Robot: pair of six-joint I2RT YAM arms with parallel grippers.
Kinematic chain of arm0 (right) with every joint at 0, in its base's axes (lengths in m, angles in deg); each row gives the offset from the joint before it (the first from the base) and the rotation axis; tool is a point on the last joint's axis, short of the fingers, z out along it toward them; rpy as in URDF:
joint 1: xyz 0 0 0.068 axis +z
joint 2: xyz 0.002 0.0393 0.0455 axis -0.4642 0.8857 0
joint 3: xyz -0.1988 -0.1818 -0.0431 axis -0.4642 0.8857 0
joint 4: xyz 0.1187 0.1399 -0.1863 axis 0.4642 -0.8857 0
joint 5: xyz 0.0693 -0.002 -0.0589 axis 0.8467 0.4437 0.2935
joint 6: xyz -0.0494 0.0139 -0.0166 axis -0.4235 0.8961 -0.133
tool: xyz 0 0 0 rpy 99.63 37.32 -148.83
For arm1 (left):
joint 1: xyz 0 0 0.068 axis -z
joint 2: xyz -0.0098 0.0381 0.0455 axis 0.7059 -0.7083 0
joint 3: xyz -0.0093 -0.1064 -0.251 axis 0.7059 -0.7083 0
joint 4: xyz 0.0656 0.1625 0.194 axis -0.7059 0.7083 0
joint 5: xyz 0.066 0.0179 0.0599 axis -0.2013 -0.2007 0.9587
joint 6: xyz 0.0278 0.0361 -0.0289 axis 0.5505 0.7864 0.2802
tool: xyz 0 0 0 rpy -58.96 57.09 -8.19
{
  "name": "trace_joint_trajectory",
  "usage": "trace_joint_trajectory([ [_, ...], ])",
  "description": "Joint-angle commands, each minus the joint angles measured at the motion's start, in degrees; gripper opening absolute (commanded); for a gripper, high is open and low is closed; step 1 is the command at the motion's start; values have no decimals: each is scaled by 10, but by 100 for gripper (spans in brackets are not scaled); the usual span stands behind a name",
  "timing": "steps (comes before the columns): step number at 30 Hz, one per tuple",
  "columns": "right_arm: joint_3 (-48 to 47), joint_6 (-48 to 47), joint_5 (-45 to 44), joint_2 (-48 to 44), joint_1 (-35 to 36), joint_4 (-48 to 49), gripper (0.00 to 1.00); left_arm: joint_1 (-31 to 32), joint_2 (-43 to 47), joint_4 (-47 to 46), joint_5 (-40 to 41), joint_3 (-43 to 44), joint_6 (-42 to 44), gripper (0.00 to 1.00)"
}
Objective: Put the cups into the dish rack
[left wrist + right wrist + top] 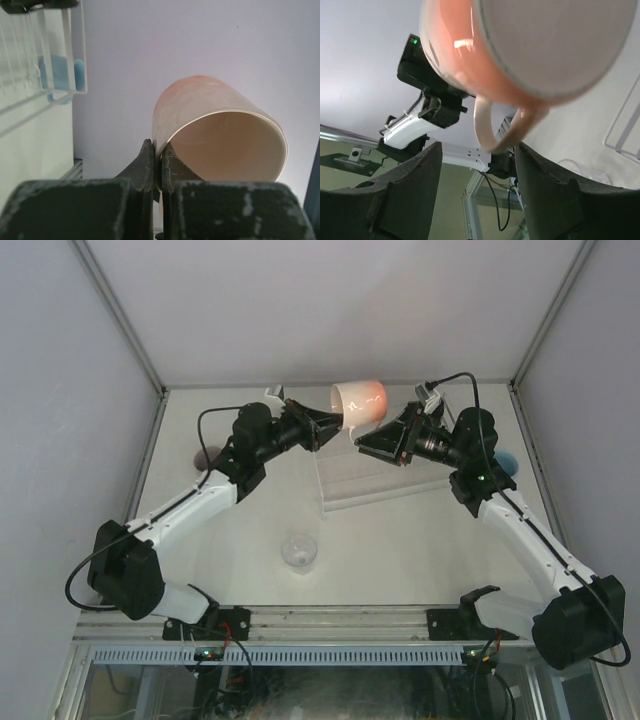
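Note:
My left gripper (333, 426) is shut on the rim of the peach-pink mug (358, 404) and holds it in the air, tilted, above the far edge of the clear dish rack (372, 483). In the left wrist view the fingers (146, 167) pinch the mug's wall (200, 107), one inside and one outside. My right gripper (370, 446) is open just under the mug. In the right wrist view the mug's base (550, 40) fills the top and its handle (487, 131) hangs between my open fingers (410, 192).
A clear glass tumbler (299, 550) stands on the table in front of the rack. A light blue mug (508, 461) sits behind my right arm and shows through the rack (60, 75). A mauve mug (202, 458) is partly hidden by my left arm.

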Motion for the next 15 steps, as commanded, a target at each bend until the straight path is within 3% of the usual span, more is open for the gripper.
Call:
trace_joint_trajectory([
  [1,4,40,-16,13,0,94,60,23,13,-130,-1,-19,-76,0],
  [8,20,119,-24,43,3,200,58,37,25,-164,17,-55,-92,0],
  [11,21,126,-35,47,8,203,50,37,25,-181,23,-62,-100,0],
  [15,24,124,-58,40,9,193,29,38,27,-201,36,-68,-107,0],
])
